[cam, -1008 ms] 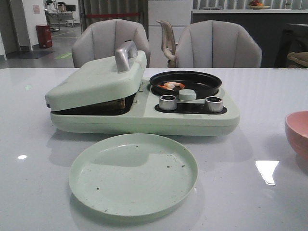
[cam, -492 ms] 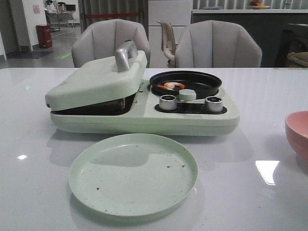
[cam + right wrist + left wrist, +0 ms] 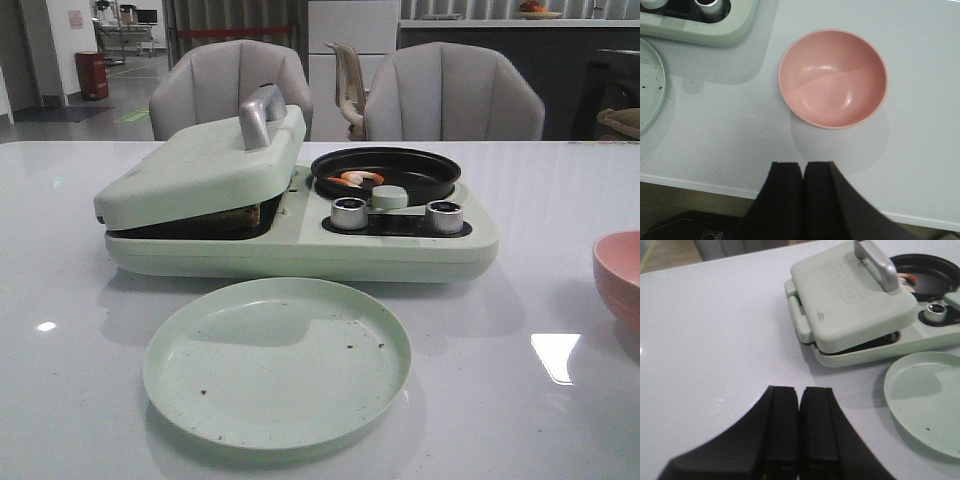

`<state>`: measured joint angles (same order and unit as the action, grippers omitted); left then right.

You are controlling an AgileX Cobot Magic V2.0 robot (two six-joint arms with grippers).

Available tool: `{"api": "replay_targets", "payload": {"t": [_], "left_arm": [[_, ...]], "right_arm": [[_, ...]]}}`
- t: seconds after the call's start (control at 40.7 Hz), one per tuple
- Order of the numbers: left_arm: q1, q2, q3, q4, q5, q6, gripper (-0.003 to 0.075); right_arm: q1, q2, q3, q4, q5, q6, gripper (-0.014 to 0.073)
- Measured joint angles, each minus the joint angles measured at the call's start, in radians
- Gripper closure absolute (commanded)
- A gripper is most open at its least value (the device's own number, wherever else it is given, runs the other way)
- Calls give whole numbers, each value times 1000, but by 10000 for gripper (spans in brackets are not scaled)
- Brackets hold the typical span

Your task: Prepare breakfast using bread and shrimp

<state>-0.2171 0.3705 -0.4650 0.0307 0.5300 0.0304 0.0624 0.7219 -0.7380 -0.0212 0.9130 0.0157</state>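
On the white table (image 3: 560,200) sat a pale green breakfast maker (image 3: 300,235), its hinged lid (image 3: 200,165) tilted down over the left plate, leaving a dark gap in which something brownish showed, too shadowed to identify as bread. Raised lettering on the lid top was visible in the left wrist view but could not be read. A silver handle (image 3: 262,113) stood on the lid. At the right side of the appliance, a round black pan (image 3: 386,172) held the shrimp (image 3: 356,179), orange-pink and white, near its left wall. Two silver knobs (image 3: 349,212) sat in front of the pan.

Just in front of the appliance lay an empty green plate (image 3: 277,362) dotted with dark crumbs. A pink bowl (image 3: 833,78) stood well to the right, cut off by the front view's edge, with open tabletop around it.

Both arms were out of the front view. The left gripper (image 3: 799,427) hovered over bare table to the left of the appliance, fingers pressed together, holding nothing. The right gripper (image 3: 803,192) was likewise closed and empty, near the table's front edge beside the bowl.
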Motion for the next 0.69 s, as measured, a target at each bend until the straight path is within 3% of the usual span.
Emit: {"api": "replay_targets", "payload": {"t": [0.32,0.688], "left_arm": [[192,-283,295,-54,-220,0,619],[209,-375,467,-69,-423,0,619]], "right_arm": [[0,0,0,0,0,0,559],[0,0,0,0,0,0,559]]}}
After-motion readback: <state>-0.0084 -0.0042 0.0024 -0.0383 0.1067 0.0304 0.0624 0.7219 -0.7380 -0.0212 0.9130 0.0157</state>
